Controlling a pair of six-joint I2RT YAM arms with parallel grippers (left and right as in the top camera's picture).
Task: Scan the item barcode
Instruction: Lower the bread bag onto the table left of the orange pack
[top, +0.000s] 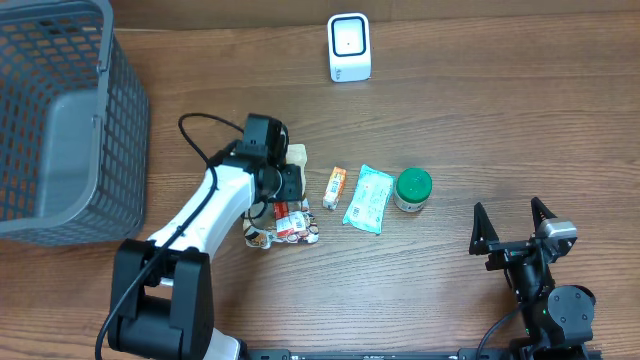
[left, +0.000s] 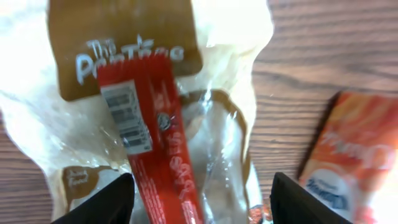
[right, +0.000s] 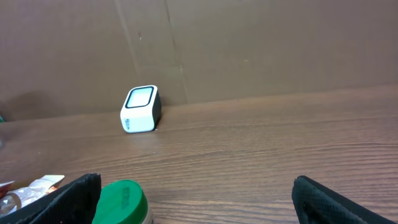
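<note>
Step in hand, as judged: pick-up of the item for scanning. The left claw is held right over the red stick, which lies on the clear bag on the table. The barcode is seen face up on the stick's upper end.

Notes for the pick:
- The stick is to be taken alone. The bag film under it looks slack and may be caught by a finger.
- The grip is best placed on the lower half, so the barcode is left uncovered.
- The stick runs slightly tilted between the fingers. A small wrist turn may be needed so the jaws are squared across it.
- The orange pack lies just beside the right-hand finger and should not be nudged or pinched.
- Once the stick is lifted, the barcode must be turned toward the scanner, which stands well apart at the far side of the table.

Claw state: the left claw is partly spread, with fingers set on either side of the stick, and nothing is gripped. Contact with the bag cannot be told from the wrist view. The right claw is spread wide and empty, off to the right of the jar.
</note>
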